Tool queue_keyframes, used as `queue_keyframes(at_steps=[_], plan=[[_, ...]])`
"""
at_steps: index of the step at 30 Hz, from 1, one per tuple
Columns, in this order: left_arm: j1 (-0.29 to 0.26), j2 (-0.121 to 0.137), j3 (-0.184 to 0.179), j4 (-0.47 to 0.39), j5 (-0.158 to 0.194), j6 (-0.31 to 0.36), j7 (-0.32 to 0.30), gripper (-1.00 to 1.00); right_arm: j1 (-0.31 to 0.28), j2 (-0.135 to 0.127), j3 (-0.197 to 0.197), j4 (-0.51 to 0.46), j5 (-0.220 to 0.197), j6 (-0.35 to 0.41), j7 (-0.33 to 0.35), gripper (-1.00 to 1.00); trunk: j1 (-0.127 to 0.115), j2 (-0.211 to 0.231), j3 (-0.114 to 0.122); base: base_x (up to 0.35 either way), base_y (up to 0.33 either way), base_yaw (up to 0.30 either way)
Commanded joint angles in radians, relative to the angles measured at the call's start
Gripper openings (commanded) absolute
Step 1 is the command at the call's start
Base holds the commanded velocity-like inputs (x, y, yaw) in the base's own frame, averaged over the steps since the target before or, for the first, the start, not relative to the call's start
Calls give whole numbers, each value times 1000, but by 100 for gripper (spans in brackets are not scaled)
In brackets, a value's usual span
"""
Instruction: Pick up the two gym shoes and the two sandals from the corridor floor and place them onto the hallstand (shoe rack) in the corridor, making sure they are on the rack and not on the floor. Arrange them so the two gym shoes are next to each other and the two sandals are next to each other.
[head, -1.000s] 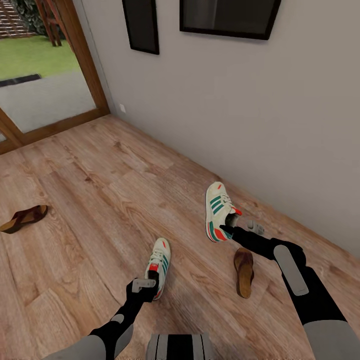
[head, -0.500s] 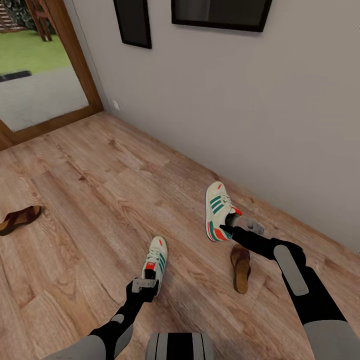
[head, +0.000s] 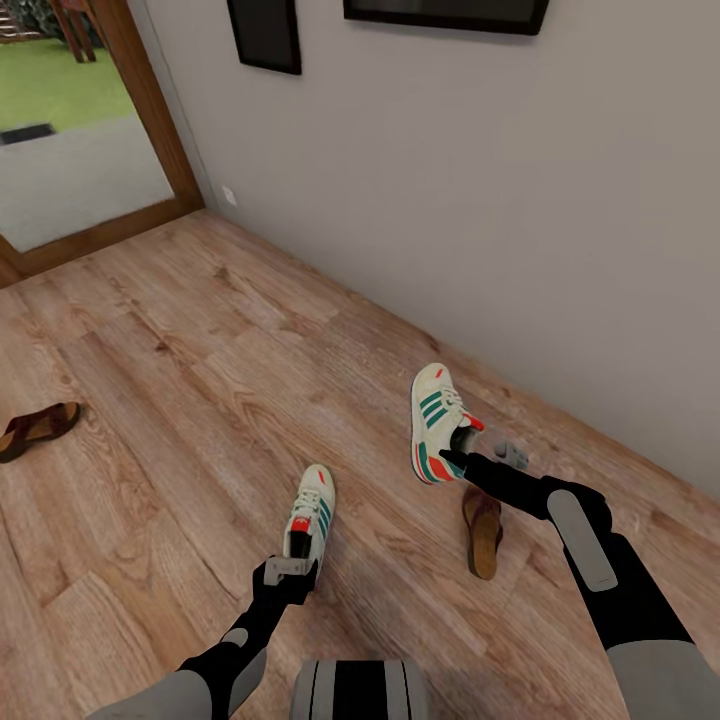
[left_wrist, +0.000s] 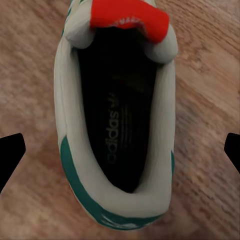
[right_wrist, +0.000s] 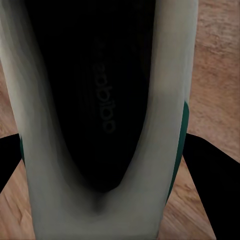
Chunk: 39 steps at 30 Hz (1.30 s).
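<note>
Head view: right gripper (head: 470, 455) clamped on heel of one sneaker (head: 435, 420), held above wood floor (head: 200, 400) near wall (head: 520, 220). Left gripper (head: 290, 568) at heel of second sneaker (head: 312, 515); left wrist view has fingers spread wide of it, not gripping. One sandal (head: 483, 530) under right arm, other sandal (head: 35, 428) far left.

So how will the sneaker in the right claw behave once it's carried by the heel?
The right-hand sneaker likely hangs toe-heavy, since the right claw sits at its heel end. Its padded collar looks soft, so it may squash slightly. The chunky sole suggests it will keep its shape rather than flop.
</note>
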Motion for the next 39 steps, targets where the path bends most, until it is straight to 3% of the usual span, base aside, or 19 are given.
queue_keyframes(at_steps=[1, 11, 19, 25, 37, 39], plan=[[0, 0, 0, 1, -2, -3, -1, 100, 0, 0, -1, 0, 4, 4, 5, -100, 0, 0, -2, 0, 0, 1], [0, 0, 0, 1, -2, -3, -1, 100, 0, 0, -1, 0, 4, 4, 5, -100, 3, -2, -47, 0, 0, 0], [0, 0, 0, 1, -2, -3, -1, 100, 0, 0, -1, 0, 4, 4, 5, -100, 3, -2, -54, 0, 0, 0], [-1, 0, 0, 1, -2, -3, -1, 100, 0, 0, -1, -1, 4, 3, 5, -100, 6, -4, -85, 0, 0, 0], [0, 0, 0, 1, -2, -3, -1, 100, 0, 0, -1, -1, 4, 3, 5, -100, 6, -4, -87, 0, 0, 0], [0, 0, 0, 1, -2, -3, -1, 100, 0, 0, -1, -1, 4, 3, 5, -100, 7, -4, -96, 0, 0, 0]])
